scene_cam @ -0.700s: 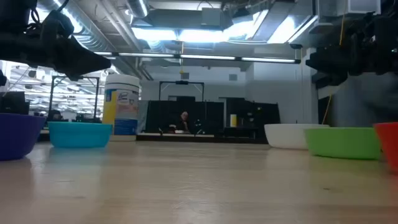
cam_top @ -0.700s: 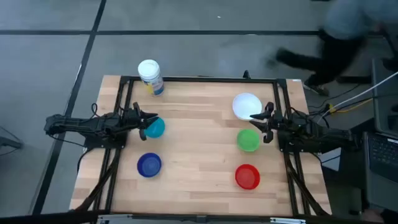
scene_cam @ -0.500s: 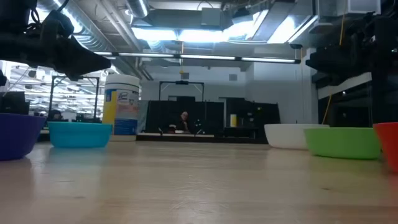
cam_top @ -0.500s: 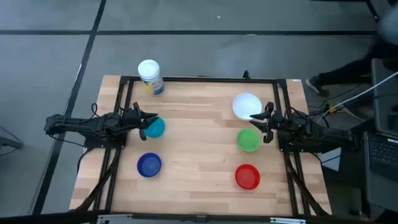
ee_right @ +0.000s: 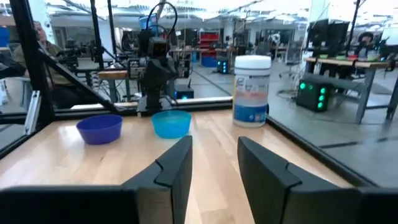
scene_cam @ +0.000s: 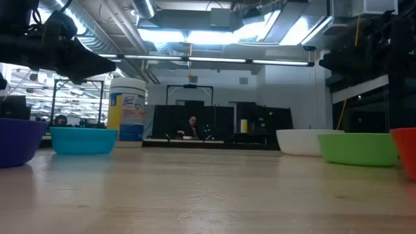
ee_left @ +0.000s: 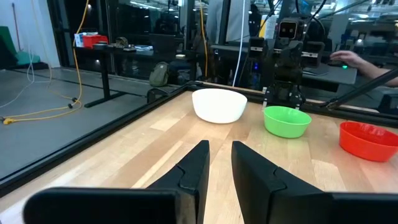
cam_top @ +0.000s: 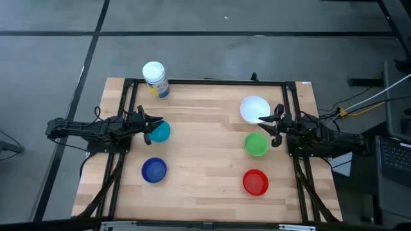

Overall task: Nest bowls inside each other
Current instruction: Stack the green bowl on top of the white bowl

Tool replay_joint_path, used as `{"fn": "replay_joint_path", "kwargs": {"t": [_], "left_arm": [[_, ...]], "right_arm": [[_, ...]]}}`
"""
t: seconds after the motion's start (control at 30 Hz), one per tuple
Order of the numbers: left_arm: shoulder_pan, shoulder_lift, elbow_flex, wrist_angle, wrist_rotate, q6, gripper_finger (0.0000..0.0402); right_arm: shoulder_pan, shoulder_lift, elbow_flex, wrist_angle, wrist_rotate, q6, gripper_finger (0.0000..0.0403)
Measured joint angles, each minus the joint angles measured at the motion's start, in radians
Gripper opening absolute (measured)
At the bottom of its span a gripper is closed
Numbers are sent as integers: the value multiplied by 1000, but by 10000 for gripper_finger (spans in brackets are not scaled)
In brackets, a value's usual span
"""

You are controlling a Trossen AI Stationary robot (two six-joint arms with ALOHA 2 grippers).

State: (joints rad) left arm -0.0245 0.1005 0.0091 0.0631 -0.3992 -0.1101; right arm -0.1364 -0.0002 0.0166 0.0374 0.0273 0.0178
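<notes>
Five bowls rest on their bases on the wooden table. The light blue bowl (cam_top: 161, 131) and the dark blue bowl (cam_top: 154, 170) are on the left. The white bowl (cam_top: 255, 109), the green bowl (cam_top: 256, 144) and the red bowl (cam_top: 255, 182) are on the right. My left gripper (cam_top: 153, 126) hovers over the light blue bowl's left rim, open and holding nothing (ee_left: 219, 149). My right gripper (cam_top: 267, 127) hangs raised between the white and green bowls, also open and holding nothing (ee_right: 215, 146).
A white cylindrical container (cam_top: 155, 79) with a blue-yellow label stands at the table's far left corner. A black frame (cam_top: 205, 82) runs along the table's far edge and both sides. Bare wood lies in the middle of the table (cam_top: 205, 147) between the two groups of bowls.
Both arms and all the bowls have kept still. A person beyond the table's far right corner has walked out of view.
</notes>
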Motion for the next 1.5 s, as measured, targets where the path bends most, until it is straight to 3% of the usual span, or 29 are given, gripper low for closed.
{"fn": "replay_joint_path", "kwargs": {"t": [0.13,0.23,0.43,0.67,0.9,1.07,1.3,1.5], "left_arm": [[0,0,0,4,-1,0,63],[0,0,0,12,-4,0,65],[0,0,0,48,19,0,63],[0,4,0,165,55,-30,67],[0,10,0,360,-131,-102,67],[1,8,0,457,-282,-189,68],[0,5,0,404,-143,-141,68],[4,17,1,203,-99,-296,57]], "right_arm": [[0,0,0,71,-7,20,133],[1,0,0,153,-27,132,133],[0,0,0,269,108,192,133],[1,0,0,279,85,315,133],[0,0,0,284,98,425,133],[0,0,0,284,163,482,132],[0,0,0,285,172,536,117],[-2,12,18,284,225,544,95]]}}
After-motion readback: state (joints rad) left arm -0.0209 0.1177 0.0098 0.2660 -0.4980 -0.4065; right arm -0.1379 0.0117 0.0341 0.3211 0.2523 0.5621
